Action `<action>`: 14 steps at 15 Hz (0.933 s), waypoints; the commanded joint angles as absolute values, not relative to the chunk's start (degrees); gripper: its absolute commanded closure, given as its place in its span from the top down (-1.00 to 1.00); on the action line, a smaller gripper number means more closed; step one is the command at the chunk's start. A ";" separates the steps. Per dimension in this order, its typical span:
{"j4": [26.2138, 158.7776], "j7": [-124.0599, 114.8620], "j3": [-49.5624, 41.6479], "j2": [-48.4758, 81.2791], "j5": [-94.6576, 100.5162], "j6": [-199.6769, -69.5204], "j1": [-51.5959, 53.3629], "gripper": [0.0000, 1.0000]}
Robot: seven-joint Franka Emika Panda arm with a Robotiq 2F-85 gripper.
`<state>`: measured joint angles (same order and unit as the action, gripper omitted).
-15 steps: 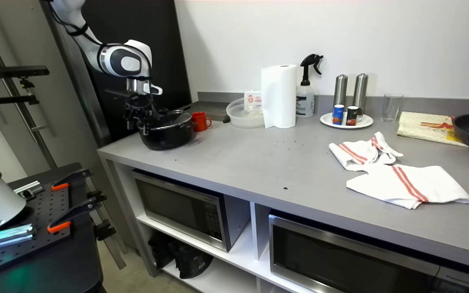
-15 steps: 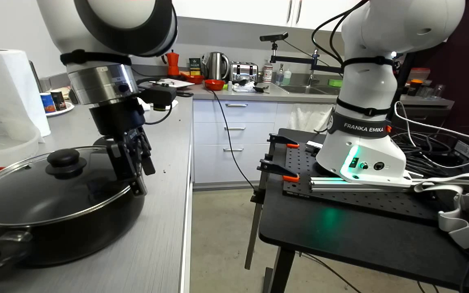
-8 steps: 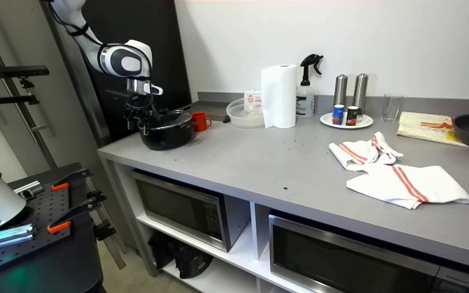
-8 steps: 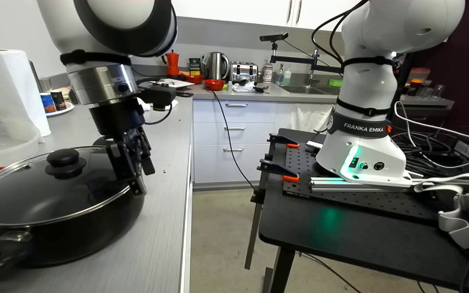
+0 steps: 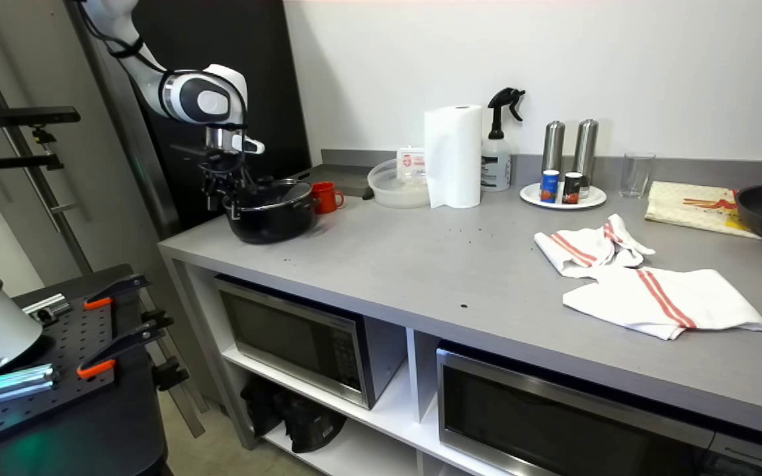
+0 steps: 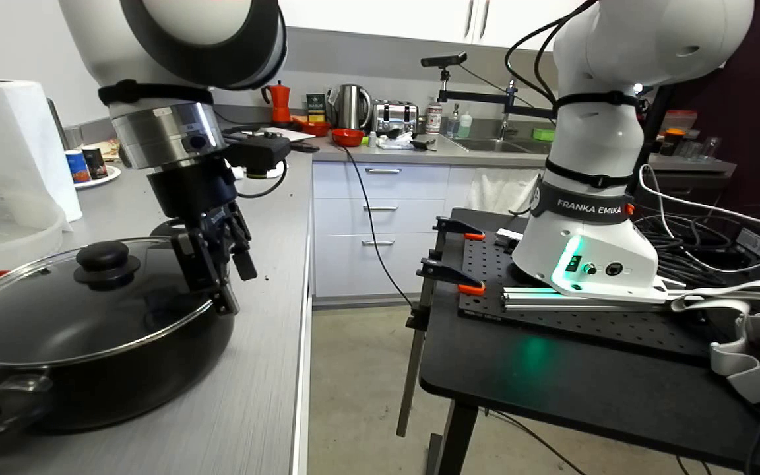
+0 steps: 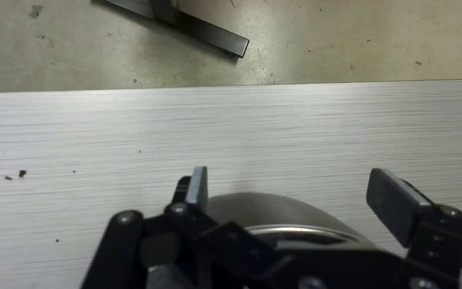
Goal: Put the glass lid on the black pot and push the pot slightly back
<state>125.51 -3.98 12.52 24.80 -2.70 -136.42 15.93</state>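
Near the end of the grey counter (image 5: 394, 258), the black pot (image 6: 136, 382) stands upright, covered by the glass lid (image 6: 83, 310), whose metal-edged rim rests on the pot's rim and whose dark knob (image 6: 104, 259) points upward. The gripper (image 7: 289, 186) reaches down at the pot's edge; its fingers (image 7: 393, 204) stand wide apart, and in the wrist view a curved portion of pot wall and bright lid rim appears between them. Whether either finger touches pot or lid cannot be told. A red mug (image 5: 325, 198) stands just beside the pot, with a translucent tub (image 5: 381, 193), a paper towel roll (image 5: 454, 158) and a spray bottle (image 5: 496, 165) farther along the counter. Beyond these, a white plate (image 5: 530, 194) bears two small shakers (image 5: 550, 187), with two tall metal cylinders (image 5: 585, 149) behind them. Two striped cloths (image 5: 669, 301) lie nearer the front edge.
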 commanded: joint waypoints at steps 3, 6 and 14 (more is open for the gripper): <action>127.02 -10.42 11.90 20.11 -0.54 -134.31 18.06 1.00; 127.61 -12.31 12.14 17.91 0.26 -133.76 18.85 1.00; 129.56 -10.57 13.59 13.34 0.72 -137.23 18.79 1.00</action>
<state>127.37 -10.50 13.19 16.15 -0.29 -135.30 18.69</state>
